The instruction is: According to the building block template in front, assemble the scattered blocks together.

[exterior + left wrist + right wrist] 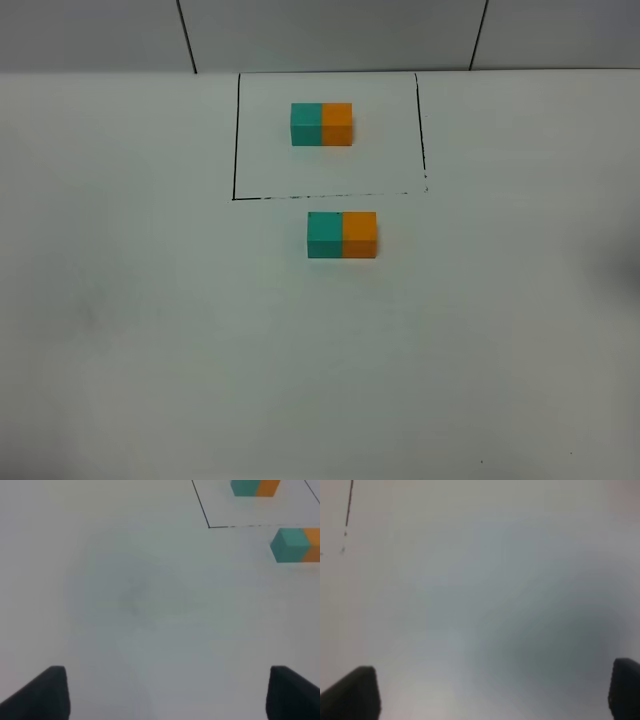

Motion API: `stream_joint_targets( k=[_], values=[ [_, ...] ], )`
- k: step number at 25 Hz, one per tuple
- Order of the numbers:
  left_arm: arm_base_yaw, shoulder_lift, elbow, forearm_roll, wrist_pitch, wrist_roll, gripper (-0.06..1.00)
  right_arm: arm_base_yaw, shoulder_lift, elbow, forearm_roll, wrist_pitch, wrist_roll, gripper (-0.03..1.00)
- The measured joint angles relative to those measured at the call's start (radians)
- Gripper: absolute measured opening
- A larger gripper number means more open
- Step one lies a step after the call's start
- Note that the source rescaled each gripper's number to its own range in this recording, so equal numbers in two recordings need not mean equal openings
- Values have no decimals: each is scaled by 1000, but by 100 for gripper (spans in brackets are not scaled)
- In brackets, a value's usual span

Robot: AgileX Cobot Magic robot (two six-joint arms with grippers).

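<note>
Assembly appeared complete: the loose teal cube (324, 236) and orange cube (360, 235), matte and square-edged, sat flush on the white table (120, 330) just outside the black-lined rectangle (235, 140) holding the template pair (321, 124). The left gripper (165, 692) and right gripper (495, 695) stood apart, empty.

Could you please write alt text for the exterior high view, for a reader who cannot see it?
Two teal-and-orange block pairs sit on a white table: the building block template inside a black-lined rectangle, and the joined scattered blocks just outside its near edge, teal on the left in both. No gripper is in view.
</note>
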Motion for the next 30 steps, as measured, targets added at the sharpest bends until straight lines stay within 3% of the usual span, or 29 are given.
stream_joint_targets(
  k=[6, 13, 20, 30],
  values=[
    [0, 0, 0, 0, 0, 0, 69, 0, -262, 219, -1, 10, 12, 100],
    [0, 0, 0, 0, 0, 0, 69, 0, -555, 376, 0, 116, 52, 100],
    [0, 0, 0, 0, 0, 0, 69, 0, -785, 451, 31, 231, 53, 100],
    [0, 0, 0, 0, 0, 1, 69, 56, -980, 479, 36, 266, 55, 99]
  ],
)
